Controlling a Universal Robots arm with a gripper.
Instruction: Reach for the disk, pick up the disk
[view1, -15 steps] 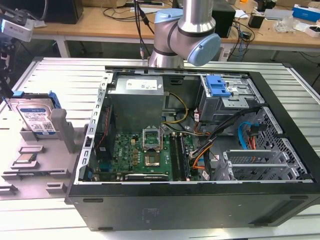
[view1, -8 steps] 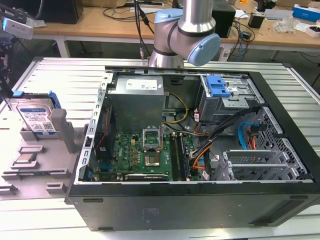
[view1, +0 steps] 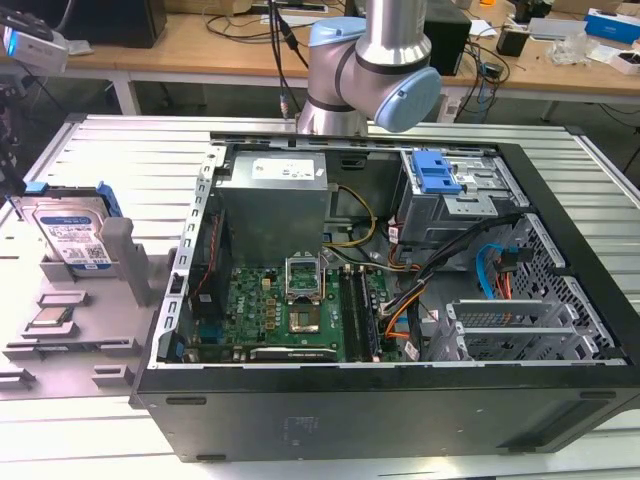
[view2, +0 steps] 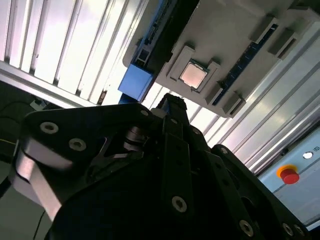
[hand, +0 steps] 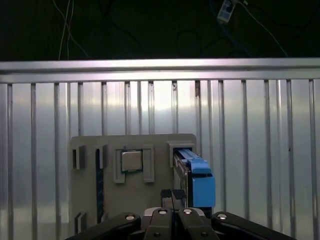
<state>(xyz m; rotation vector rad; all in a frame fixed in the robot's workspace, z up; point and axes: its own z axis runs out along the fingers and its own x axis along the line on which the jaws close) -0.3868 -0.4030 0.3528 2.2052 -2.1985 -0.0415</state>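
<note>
An open computer case (view1: 380, 420) lies on a slatted metal table (view1: 110, 150), its motherboard (view1: 262, 305) exposed. Beside the case, at the exterior view's left, the disk (view1: 72, 235) stands upright in a grey fixture (view1: 75, 352), with a processor chip (view1: 52, 320) lying flat near it. The robot arm (view1: 375, 70) rises behind the case.

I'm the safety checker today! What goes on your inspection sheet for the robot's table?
Surface: ribbed metal table with a gray holder tray on it.
Job's things: disk stands upright in a tray slot, not gripped.
Clutter: processor chip in the tray; open computer case beside it.
Grippers: gripper over the tray near the disk, shut, holding nothing.
Cables: coloured wires inside the case.
Surroundings: wooden benches behind; red button.
</note>
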